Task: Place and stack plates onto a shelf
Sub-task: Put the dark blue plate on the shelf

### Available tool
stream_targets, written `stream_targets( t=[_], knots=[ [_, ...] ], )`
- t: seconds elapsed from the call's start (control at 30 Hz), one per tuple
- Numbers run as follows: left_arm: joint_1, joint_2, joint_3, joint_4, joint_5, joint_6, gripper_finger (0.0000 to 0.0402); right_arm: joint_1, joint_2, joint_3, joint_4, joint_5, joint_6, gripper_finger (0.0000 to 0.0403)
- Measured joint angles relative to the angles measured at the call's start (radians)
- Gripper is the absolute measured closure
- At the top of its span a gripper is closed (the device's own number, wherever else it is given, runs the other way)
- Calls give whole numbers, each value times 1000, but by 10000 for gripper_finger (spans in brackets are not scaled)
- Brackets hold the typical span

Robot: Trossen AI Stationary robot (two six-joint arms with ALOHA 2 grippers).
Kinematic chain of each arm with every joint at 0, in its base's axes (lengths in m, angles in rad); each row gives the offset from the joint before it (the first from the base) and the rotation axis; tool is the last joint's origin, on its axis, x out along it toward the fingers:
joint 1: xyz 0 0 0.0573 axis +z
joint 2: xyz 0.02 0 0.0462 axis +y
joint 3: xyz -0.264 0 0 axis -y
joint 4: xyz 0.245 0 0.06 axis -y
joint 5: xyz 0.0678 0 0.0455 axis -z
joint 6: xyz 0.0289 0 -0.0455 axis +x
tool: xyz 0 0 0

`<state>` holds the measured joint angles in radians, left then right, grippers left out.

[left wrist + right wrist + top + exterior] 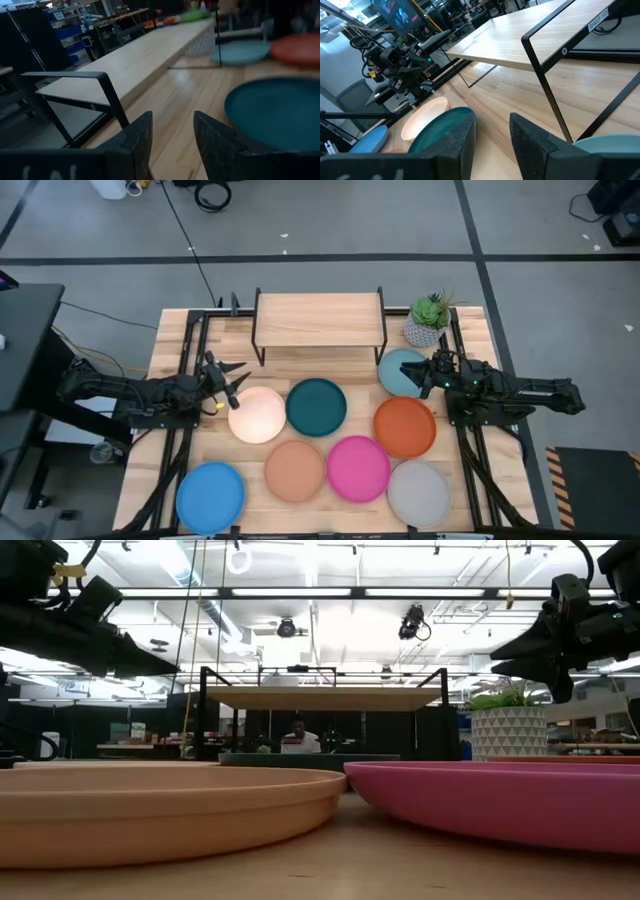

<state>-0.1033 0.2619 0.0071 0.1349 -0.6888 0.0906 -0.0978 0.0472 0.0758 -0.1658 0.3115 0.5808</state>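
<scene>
shelf [320, 318] top bare — released left pincer [236, 381] at cream-white plate [258, 414] edge, released right pincer [428, 373] over pale blue plate [397, 368].

We see the shelf [318, 318] top bare across its whole width, so there is open room above it. A potted plant [428, 321] stands just right of the shelf, near the pale blue plate [398, 370]. Between shelf and plates runs a strip of bare table [310, 366]. The near half is crowded: the cream plate [257, 414], teal plate [316, 406] and orange plate [404, 426] lie close together.
</scene>
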Motion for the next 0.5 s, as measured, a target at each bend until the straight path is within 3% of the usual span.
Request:
stream_targets(
  t=[0.33, 0.5],
  knots=[
    [0, 0, 0, 194, 13, -471, 251, 0, 0, 0, 0, 0, 0, 274],
    [0, 0, 0, 197, 13, -526, 251, 0, 0, 0, 0, 0, 0, 274]
  ],
)
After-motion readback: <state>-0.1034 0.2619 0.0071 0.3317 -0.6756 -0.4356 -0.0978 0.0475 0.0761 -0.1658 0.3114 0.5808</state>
